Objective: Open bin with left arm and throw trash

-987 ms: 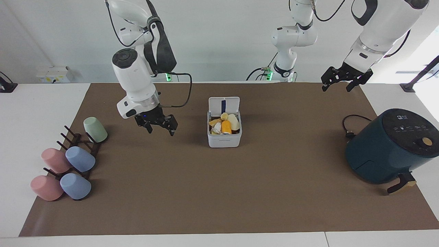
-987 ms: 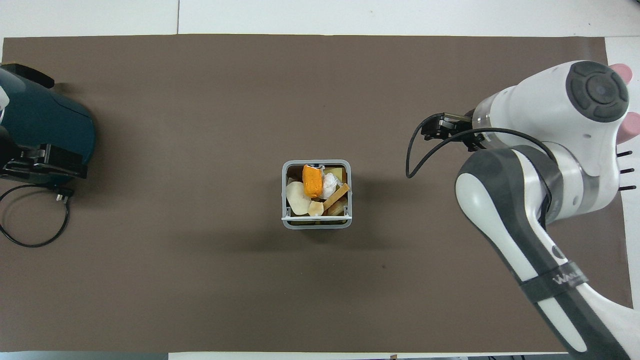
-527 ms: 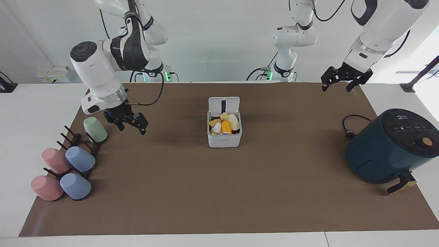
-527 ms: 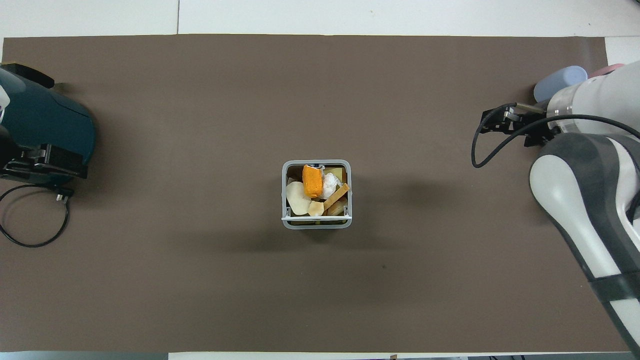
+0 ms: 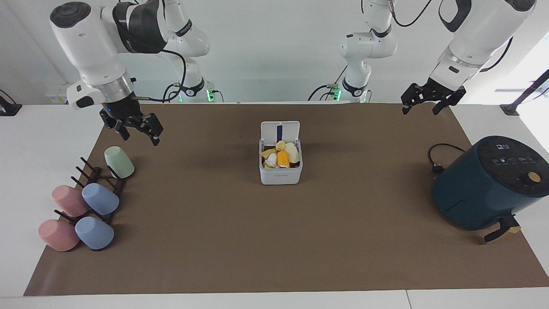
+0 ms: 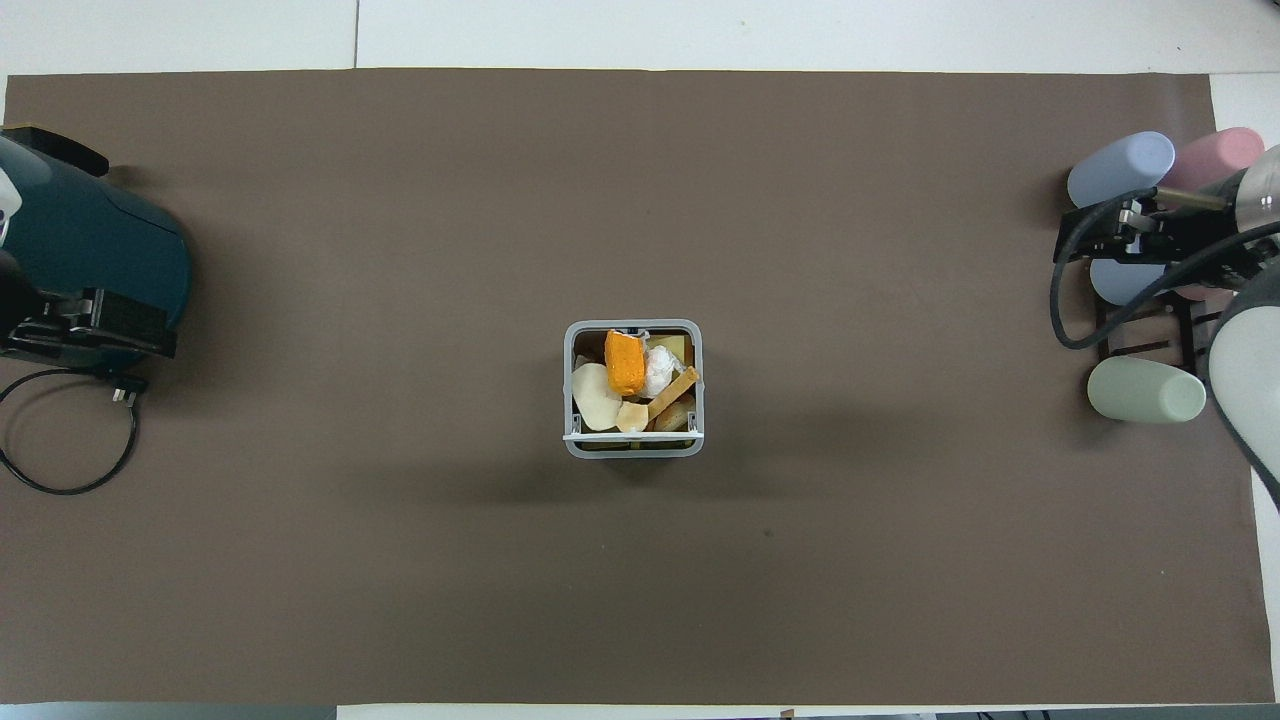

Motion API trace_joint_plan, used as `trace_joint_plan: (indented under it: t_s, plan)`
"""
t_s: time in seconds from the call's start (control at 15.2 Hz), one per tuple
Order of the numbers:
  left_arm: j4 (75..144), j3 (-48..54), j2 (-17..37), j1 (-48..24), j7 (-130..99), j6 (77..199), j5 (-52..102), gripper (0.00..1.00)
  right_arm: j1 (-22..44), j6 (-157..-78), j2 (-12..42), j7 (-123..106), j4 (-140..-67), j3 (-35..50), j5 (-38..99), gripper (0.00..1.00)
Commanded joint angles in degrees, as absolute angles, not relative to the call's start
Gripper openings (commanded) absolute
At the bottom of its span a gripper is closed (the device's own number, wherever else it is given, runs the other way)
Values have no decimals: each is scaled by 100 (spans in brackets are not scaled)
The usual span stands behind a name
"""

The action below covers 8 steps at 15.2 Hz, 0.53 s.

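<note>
Standing at the middle of the brown mat (image 5: 274, 240), the bin (image 5: 281, 174) is seen with its lid (image 5: 280, 130) raised upright at its twelve o'clock edge in the facing view. The trash (image 5: 281, 156) is piled inside it. In that view, the right gripper (image 5: 136, 128) is held in the air at ten o'clock from the bin, above the mat's corner beside the cup rack (image 5: 101, 184), its fingers released and nothing grasped. The left gripper (image 5: 424, 99) is held at two o'clock, likewise spread and empty, over the mat's edge nearest the robots. The air fryer (image 5: 484, 184) is placed at three o'clock.
</note>
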State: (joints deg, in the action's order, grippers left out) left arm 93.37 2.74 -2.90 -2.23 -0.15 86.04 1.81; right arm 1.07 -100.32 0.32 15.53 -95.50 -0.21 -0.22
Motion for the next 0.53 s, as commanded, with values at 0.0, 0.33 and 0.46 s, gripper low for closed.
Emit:
trace_joint_plan:
  t_s: [0.0, 0.33, 0.46]
  plan:
    - [9343, 229, -334, -299, -97, 8596, 176, 100, 35, -9503, 211, 1441, -9063, 53, -158, 100]
    - [9343, 237, -334, -299, -88, 8596, 167, 100, 53, -8947, 35, 1398, -9096, 53, -299, 100]
    - [9343, 237, -334, -299, -88, 8596, 167, 100, 61, -8851, -87, 1327, -9211, 53, -281, 100]
